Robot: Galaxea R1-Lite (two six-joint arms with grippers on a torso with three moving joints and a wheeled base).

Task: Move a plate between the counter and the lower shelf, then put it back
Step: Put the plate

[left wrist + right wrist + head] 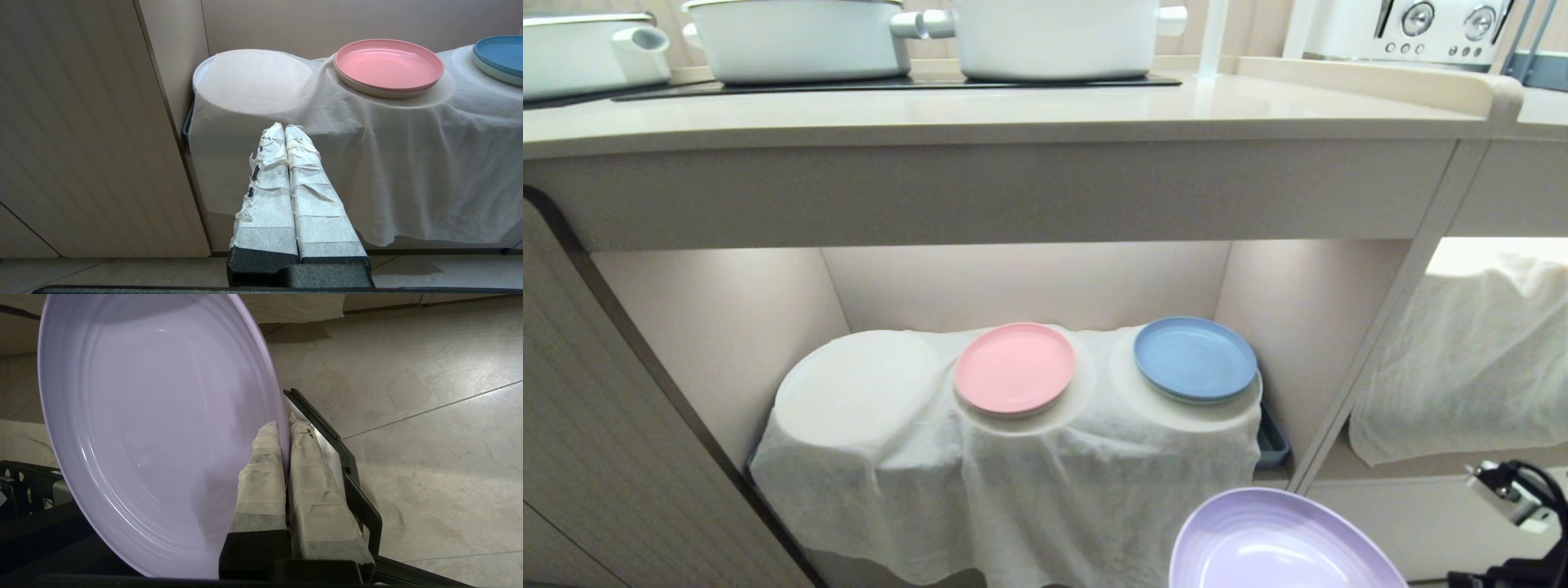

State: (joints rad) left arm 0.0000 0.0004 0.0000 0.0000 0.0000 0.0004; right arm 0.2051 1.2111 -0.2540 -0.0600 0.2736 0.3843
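Observation:
The lilac plate (1278, 543) (155, 428) hangs low in front of the lower shelf, below and right of the blue plate, over the floor. My right gripper (284, 424) is shut on the plate's rim, one taped finger inside and one outside; part of the gripper shows at the bottom right of the head view. The beige counter (1013, 114) runs across the top of the head view. My left gripper (285, 127) is shut on nothing and points at the cloth-covered shelf from the left.
On the white cloth (1029, 465) of the lower shelf sit a pink plate (1014, 367) and a blue plate (1194, 358), with a bare covered round spot (858, 388) at the left. White pots (800, 37) stand on the hob. A black frame (347, 465) lies beside the right fingers.

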